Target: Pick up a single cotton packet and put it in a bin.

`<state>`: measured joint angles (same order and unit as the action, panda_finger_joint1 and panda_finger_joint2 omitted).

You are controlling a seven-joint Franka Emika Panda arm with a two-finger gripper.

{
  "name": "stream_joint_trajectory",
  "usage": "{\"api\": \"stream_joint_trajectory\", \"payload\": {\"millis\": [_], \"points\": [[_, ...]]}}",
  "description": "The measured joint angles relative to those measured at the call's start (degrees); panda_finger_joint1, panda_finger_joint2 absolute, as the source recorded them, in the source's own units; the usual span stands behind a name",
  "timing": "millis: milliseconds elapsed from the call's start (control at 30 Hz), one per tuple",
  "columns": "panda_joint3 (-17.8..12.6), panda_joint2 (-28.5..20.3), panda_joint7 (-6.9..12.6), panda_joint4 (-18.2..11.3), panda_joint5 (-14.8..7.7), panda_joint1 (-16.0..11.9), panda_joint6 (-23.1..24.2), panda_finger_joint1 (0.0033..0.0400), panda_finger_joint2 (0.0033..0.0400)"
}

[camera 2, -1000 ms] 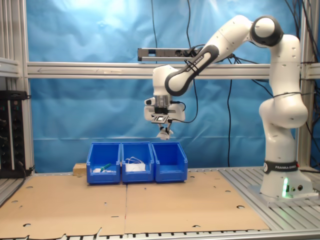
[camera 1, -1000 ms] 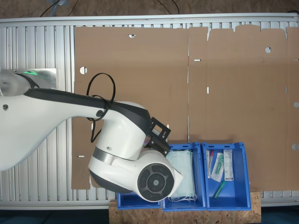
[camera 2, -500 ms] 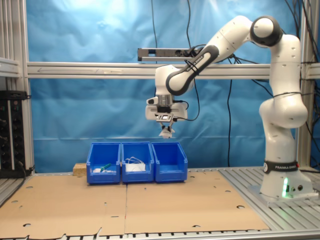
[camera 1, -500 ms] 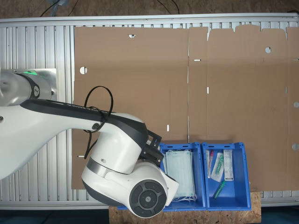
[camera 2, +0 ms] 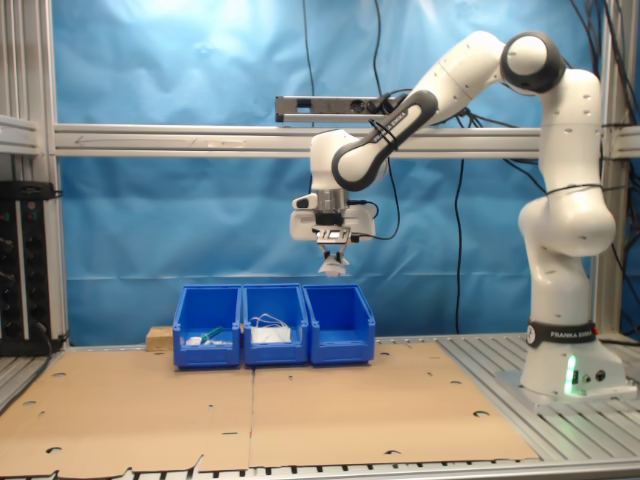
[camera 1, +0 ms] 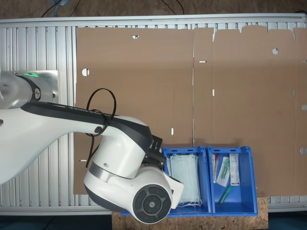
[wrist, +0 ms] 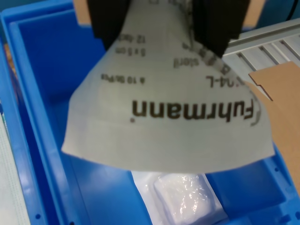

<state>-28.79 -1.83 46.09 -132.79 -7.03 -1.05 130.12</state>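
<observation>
In the wrist view my gripper (wrist: 161, 14) is shut on the cotton packet (wrist: 164, 117), a white square with black print that hangs from the dark fingers (wrist: 110, 18). Right under it lies the blue bin (wrist: 42, 93), with a white gauze packet (wrist: 187, 201) on its floor. In the second exterior view the gripper (camera 2: 333, 262) holds the small white packet (camera 2: 333, 269) well above the bin (camera 2: 340, 325), which is the one of three at the second exterior view's right. In the first exterior view the arm's wrist (camera 1: 129, 177) covers that bin.
The middle bin (camera 2: 273, 325) (camera 1: 184, 179) holds pale green face masks. The bin beside it (camera 2: 208, 325) (camera 1: 230, 179) holds syringes and slim packets. Brown cardboard (camera 1: 192, 86) covers the table. An aluminium frame rail (camera 2: 200, 140) crosses behind the arm, whose base (camera 2: 565, 360) stands at the second exterior view's right.
Over the last second the gripper carried the packet a little towards the second exterior view's right. In the last half second it has held still.
</observation>
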Motion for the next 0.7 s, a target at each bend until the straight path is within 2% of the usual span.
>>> {"api": "stream_joint_trajectory", "payload": {"millis": [233, 700], "points": [[0.0, 0.0, 1.92, 0.0, 0.0, 0.0, 0.0, 0.0079, 0.0079], [0.0, 0.0, 4.59, 0.0, 0.0, 0.0, 0.0, 0.0079, 0.0079]]}}
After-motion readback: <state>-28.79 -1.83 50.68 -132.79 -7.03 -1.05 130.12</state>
